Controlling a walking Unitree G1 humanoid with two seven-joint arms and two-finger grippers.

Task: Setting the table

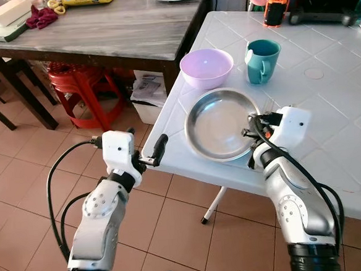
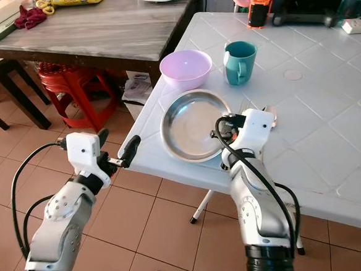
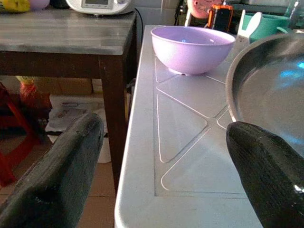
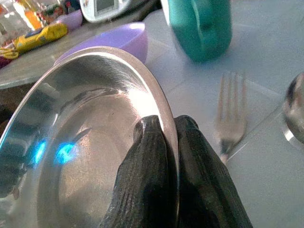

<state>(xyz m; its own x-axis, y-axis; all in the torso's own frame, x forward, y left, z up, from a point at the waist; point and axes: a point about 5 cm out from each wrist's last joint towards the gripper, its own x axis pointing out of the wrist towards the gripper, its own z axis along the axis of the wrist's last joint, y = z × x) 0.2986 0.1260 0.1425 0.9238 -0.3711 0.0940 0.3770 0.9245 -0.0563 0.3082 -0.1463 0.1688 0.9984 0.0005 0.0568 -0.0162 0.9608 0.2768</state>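
A round steel plate (image 1: pixel 219 124) lies near the front left corner of the white table (image 1: pixel 327 100). My right gripper (image 1: pixel 254 120) is shut on the plate's right rim, and the right wrist view shows its black fingers (image 4: pixel 151 156) pinching that rim. Just right of the plate lie a fork (image 4: pixel 231 118) and a spoon (image 4: pixel 294 109). Behind the plate stand a purple bowl (image 1: pixel 207 67) and a teal mug (image 1: pixel 262 60). My left gripper (image 1: pixel 152 152) is open with nothing in it, level with the table's left edge and a little short of the plate.
A dark wooden table (image 1: pixel 111 25) stands to the left with a gap between the two tables. Under it are a red stool (image 1: pixel 78 87) and a white box (image 1: pixel 148 94). An orange device (image 1: pixel 276 9) stands at the white table's back.
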